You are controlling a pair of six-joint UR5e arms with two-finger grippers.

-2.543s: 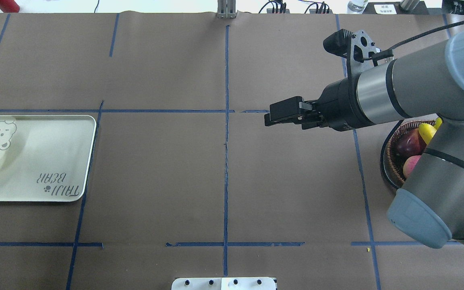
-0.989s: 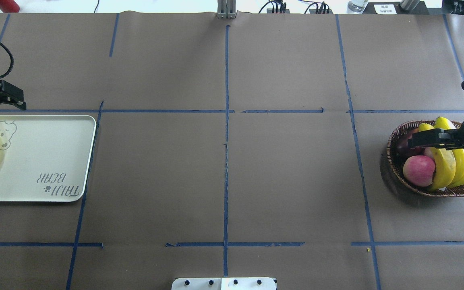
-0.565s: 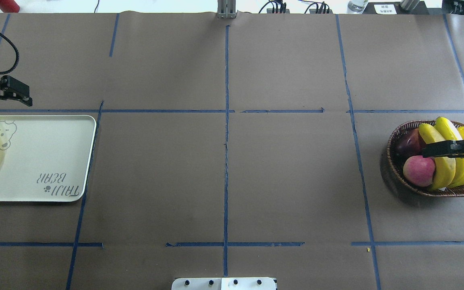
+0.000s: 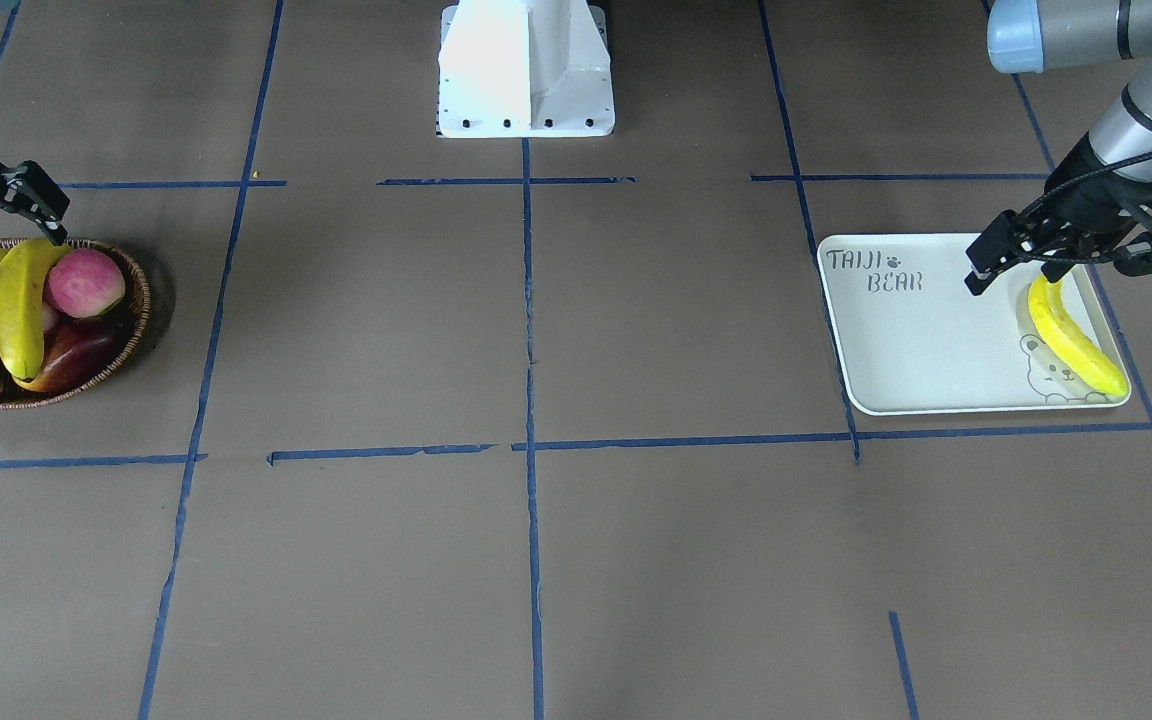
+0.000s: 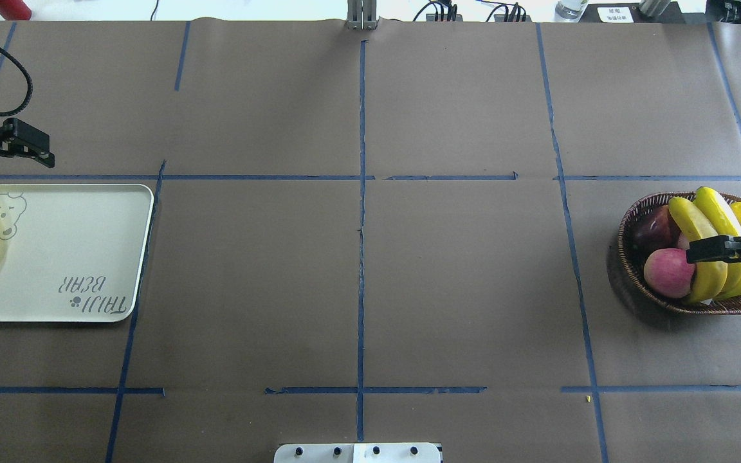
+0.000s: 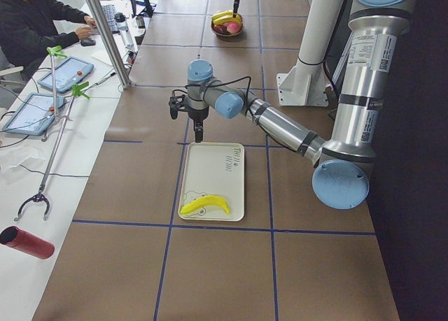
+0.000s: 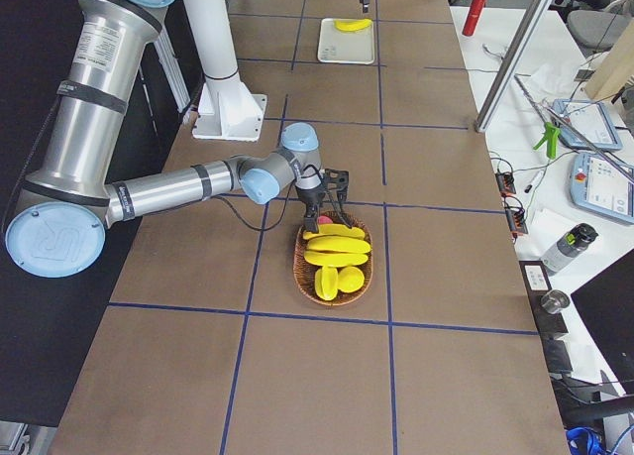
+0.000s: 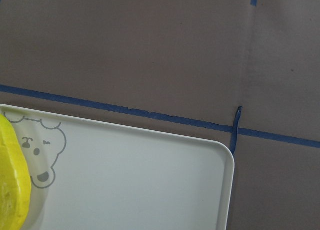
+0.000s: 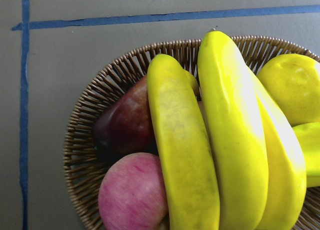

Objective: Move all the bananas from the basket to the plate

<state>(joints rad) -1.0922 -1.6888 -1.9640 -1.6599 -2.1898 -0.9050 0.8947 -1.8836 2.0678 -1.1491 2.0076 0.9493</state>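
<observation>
- Fingers of the left gripper (image 4: 1071, 262) are spread and empty above the plate (image 4: 916, 340), close to one banana (image 4: 1076, 335) that lies flat beside the bear print; I judge it has been delivered.
- Three more bananas (image 5: 708, 257) lie stacked in the basket (image 5: 628, 257) against a pink apple (image 5: 668, 271) and a dark fruit (image 5: 653, 228).
- The right gripper (image 4: 1, 215) hovers over that pile, fingers apart and holding nothing, probably lined up for the next pick.
- The worktop (image 5: 473, 289) is brown paper gridded with blue tape (image 5: 362, 257), and the plate and basket sit well apart at opposite ends, one under each arm.
- A person (image 6: 35, 20) sits at a side desk (image 6: 21, 181) with tablets (image 6: 66, 73).
</observation>
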